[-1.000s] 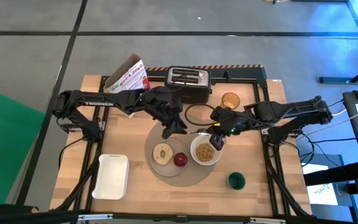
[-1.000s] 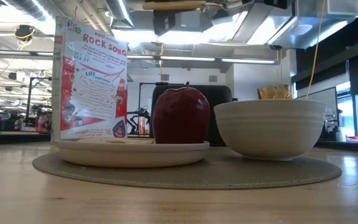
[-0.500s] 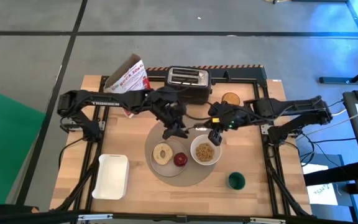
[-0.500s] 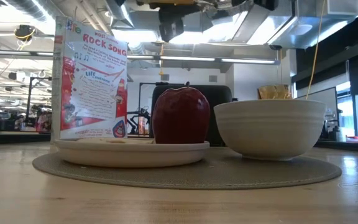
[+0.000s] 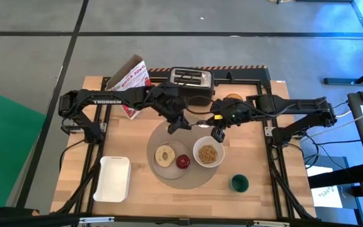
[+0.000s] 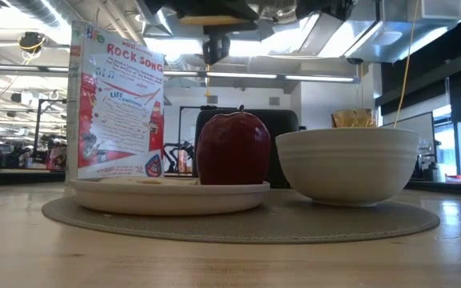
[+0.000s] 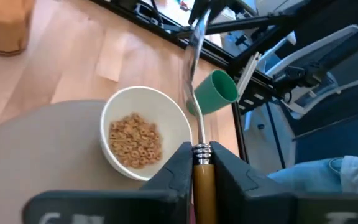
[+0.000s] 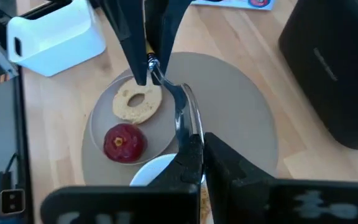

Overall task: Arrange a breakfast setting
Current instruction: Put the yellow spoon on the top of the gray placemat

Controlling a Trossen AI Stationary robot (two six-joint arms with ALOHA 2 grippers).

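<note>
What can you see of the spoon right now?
The metal spoon has a shiny silver stem and bowl and an amber-coloured handle with ridged metal rings at the joint. It hangs in the air above the grey placemat, roughly level, touching nothing on the table. The left hand is clamped on the handle and the right hand is clamped on the bowl end, so both hold it at once.

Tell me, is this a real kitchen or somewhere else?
Probably a robot lab, not a kitchen. The breakfast sits on a wooden table with robot arms bolted to it, cables run off its side, and behind the apple there is a big workshop room with ceiling lights.
</note>
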